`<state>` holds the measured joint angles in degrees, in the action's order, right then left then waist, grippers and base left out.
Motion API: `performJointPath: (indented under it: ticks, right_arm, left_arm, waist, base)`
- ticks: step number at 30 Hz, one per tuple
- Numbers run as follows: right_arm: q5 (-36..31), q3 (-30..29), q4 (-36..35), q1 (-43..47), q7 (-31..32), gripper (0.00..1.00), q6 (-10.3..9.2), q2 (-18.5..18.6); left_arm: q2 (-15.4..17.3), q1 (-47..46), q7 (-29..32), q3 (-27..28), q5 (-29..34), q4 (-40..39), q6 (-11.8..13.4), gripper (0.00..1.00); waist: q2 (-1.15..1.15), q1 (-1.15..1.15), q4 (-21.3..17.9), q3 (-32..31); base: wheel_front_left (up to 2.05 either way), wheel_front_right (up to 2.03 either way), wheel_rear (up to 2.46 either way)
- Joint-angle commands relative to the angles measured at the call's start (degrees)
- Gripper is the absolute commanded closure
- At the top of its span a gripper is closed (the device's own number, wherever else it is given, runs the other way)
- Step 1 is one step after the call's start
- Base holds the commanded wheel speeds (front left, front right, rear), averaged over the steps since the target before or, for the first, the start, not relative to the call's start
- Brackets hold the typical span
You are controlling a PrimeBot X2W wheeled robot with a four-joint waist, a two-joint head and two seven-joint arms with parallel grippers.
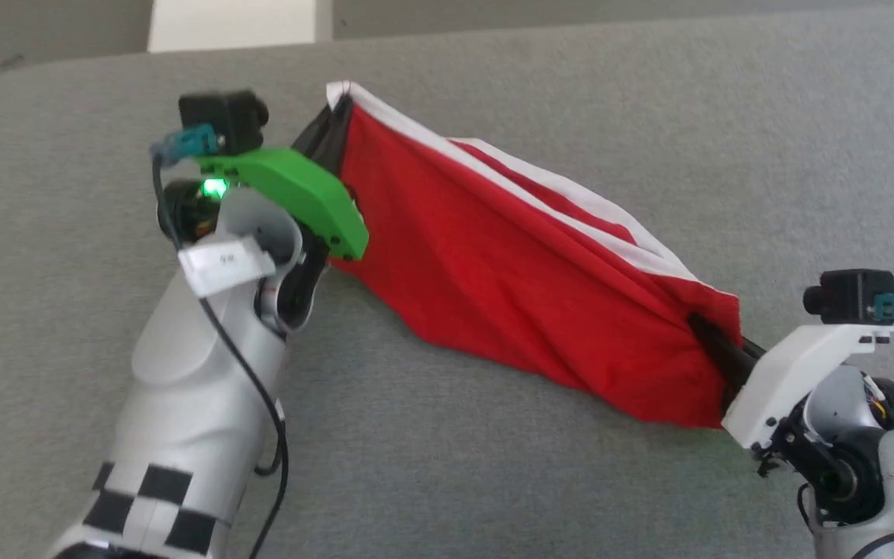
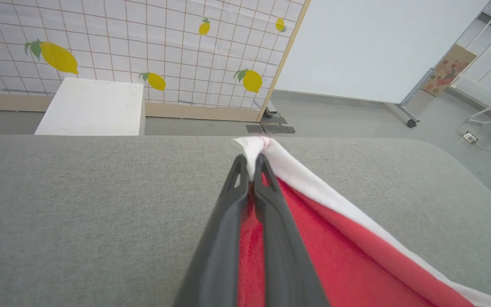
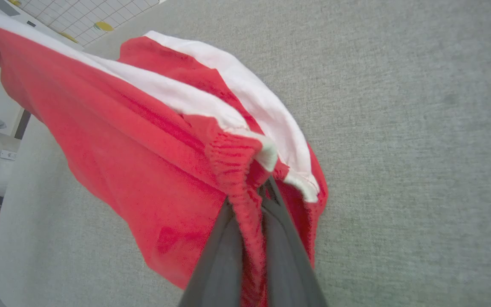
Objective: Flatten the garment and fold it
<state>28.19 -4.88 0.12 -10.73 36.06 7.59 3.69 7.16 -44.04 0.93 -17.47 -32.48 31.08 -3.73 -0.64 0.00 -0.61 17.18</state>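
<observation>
Grey tabletop (image 1: 493, 466) lies under the red garment (image 1: 509, 272), which hangs stretched from far left to near right, its middle sagging. My left fingers (image 2: 228, 213) pinch a white-trimmed corner, my right fingers (image 3: 224, 256) the gathered red edge. I judge this the flattening step; next I'd lower it taut, both ends level.

You were working in a staged test lab (no real kitchen): the lemon-printed tile wall (image 2: 143, 51) was a wood-framed panel standing on bare floor (image 2: 339, 113), beside a wheeled white partition (image 2: 369, 47) and a grey felt-covered counter (image 2: 79, 204).
</observation>
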Motion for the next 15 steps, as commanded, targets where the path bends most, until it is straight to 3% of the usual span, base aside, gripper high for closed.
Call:
performJointPath:
  ticks: [1,15]
  right_arm:
    - [-0.08,0.46,0.57,-0.97,0.00,1.00,-0.10,-0.18]
    - [2.42,7.38,4.29,-2.58,-1.44,1.00,-0.10,-0.67]
  left_arm:
    - [-0.08,-2.60,-0.23,-0.35,1.11,1.91,-0.43,1.00]
    - [0.47,-10.67,0.47,-2.30,1.82,18.11,-1.59,1.00]
  waist:
    - [0.64,0.00,-5.27,5.35]
    - [0.64,0.00,-11.32,8.08]
  base:
    - [0.00,0.00,0.00]
    - [0.00,0.00,0.00]
